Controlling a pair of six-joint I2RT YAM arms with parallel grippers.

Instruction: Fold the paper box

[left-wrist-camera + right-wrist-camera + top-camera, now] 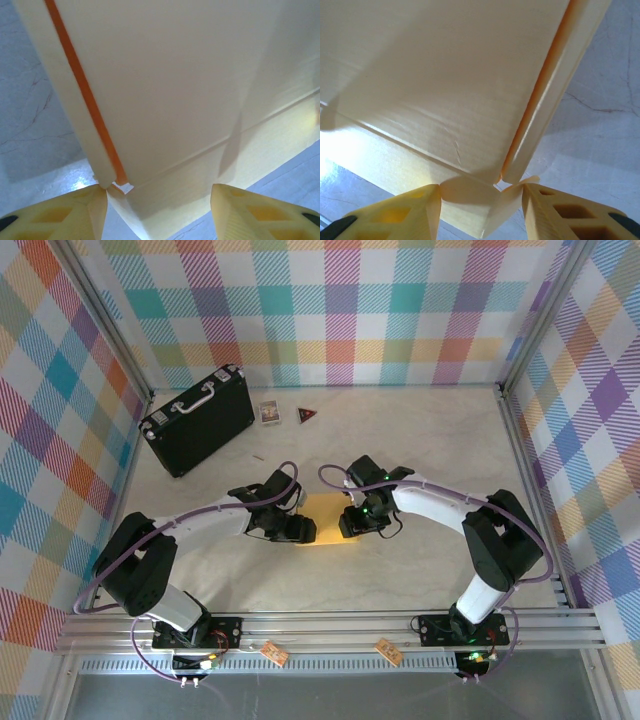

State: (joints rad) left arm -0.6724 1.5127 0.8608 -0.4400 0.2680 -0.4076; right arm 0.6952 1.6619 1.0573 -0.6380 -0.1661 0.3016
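Straddling the left end of the paper box, at frame centre, with the left gripper spread, and bracketing its right corner flap with the right gripper - pinch unclear.

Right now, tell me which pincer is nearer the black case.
Left. The left pincer is at the left end of the paper box, on the side of the black case. The right pincer is at the box's right end, farther from the case.
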